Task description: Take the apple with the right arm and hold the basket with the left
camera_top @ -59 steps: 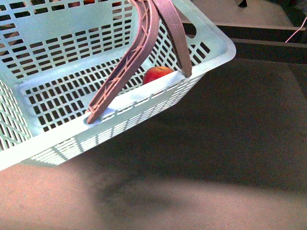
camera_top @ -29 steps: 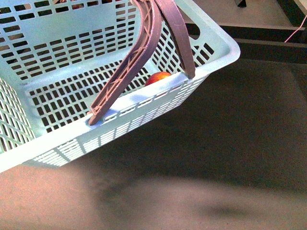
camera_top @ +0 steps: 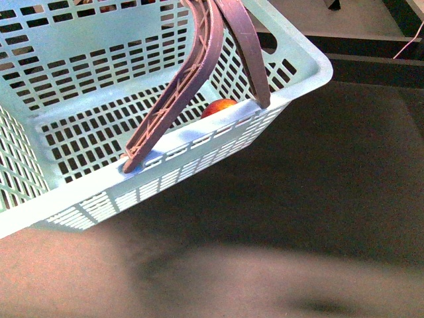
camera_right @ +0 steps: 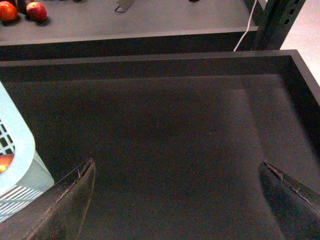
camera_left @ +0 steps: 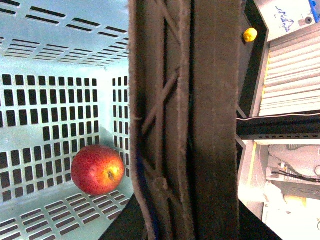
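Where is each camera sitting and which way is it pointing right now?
Front view: on the body, looking down at the basket with the apple inside; no arm shows.
Left wrist view: right against the handles, looking into the basket; no gripper clearly shows.
Right wrist view: above a dark tray, right gripper open and empty.
All three show the basket.

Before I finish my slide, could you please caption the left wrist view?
Red apple lying in the mint basket, seen past its ribbed brown handles.
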`<control>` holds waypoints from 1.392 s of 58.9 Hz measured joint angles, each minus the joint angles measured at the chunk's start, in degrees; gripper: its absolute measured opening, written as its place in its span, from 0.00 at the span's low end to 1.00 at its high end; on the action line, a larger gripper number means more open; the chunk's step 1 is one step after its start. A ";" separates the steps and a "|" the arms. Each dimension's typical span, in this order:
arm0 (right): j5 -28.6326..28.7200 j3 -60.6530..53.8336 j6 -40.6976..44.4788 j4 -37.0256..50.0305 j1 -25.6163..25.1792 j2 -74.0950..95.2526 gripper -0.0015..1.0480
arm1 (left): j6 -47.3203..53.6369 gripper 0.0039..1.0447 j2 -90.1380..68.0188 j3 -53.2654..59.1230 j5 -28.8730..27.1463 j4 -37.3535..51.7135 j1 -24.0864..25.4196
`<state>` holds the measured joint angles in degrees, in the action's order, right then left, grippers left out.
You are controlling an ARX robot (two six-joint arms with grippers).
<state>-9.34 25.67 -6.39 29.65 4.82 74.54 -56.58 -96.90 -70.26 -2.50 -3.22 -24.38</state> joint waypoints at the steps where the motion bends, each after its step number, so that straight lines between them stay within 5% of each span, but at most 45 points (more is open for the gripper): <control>1: -0.04 0.00 0.00 0.00 0.00 -0.02 0.92 | 0.00 0.15 0.00 0.00 -0.02 0.00 0.00; 15: 0.44 -0.46 0.37 1.75 -0.07 0.48 0.90 | 0.00 0.15 0.00 0.00 -0.02 0.00 0.00; 25: 5.92 -9.70 4.59 27.56 -0.90 1.75 0.66 | 0.04 0.15 0.00 0.00 -0.02 0.00 0.00; 50: 9.18 -20.50 6.01 27.76 -4.74 -10.73 0.03 | -0.02 0.15 0.00 0.00 -0.02 0.00 0.00; 82: 9.20 -24.65 6.19 9.27 -4.76 -34.18 0.02 | -0.02 0.15 0.00 0.00 -0.07 0.00 0.00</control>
<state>-0.14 1.02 -0.21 38.92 0.05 40.36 -56.60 -96.90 -70.26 -2.57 -3.22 -24.38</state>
